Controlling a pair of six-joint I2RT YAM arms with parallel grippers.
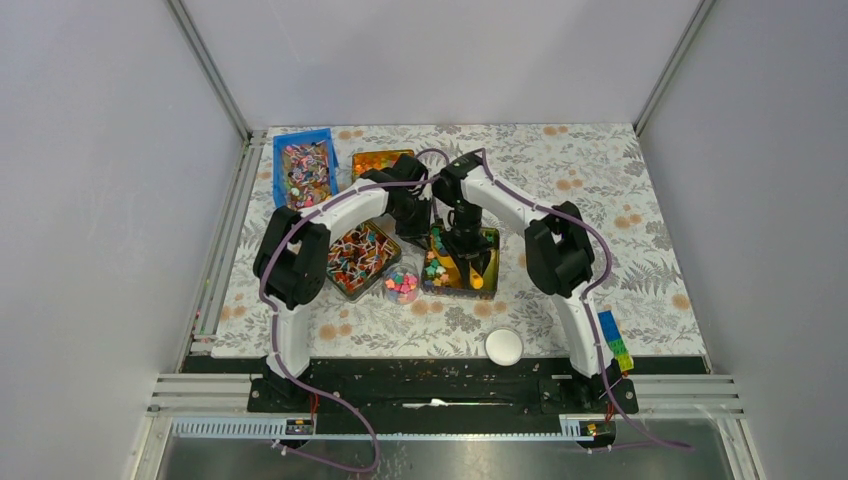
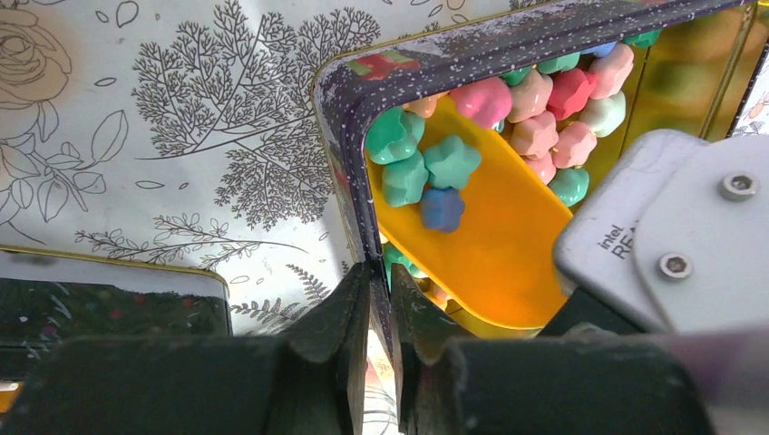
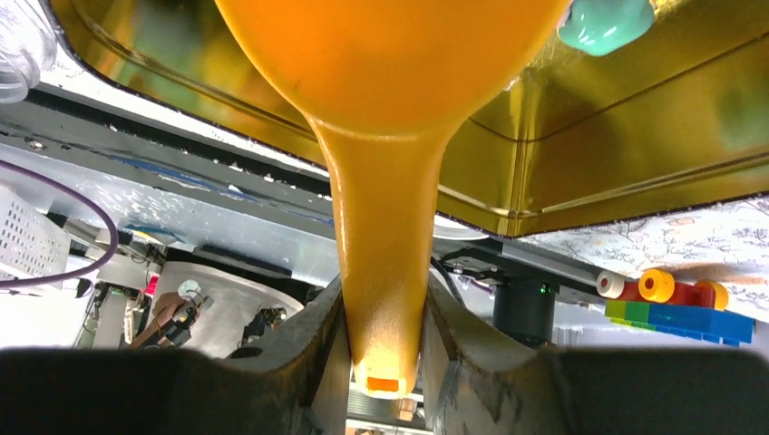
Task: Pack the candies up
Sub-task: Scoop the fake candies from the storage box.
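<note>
Pastel star-shaped candies [image 2: 535, 100] fill a dark tin [image 1: 488, 240] with a gold inside, at the table's middle. My left gripper [image 2: 381, 276] is shut on the tin's wall [image 2: 355, 181], one finger outside and one inside. The right gripper [image 3: 385, 304] is shut on the handle of a yellow scoop [image 3: 390, 54]. The scoop's bowl [image 2: 490, 245] lies inside the tin with several candies [image 2: 451, 163] on it. One teal candy [image 3: 603, 23] shows beside the scoop in the right wrist view. From above, both grippers meet over the tin [image 1: 440, 235].
A small clear jar [image 1: 401, 287] holding some candies stands just left of the tin, its white lid [image 1: 504, 346] near the front edge. A tin of striped sweets [image 1: 360, 258], a blue bin [image 1: 305, 170] and a tin of orange beads [image 1: 380, 162] sit left and behind. Toy bricks [image 1: 615, 340] lie front right.
</note>
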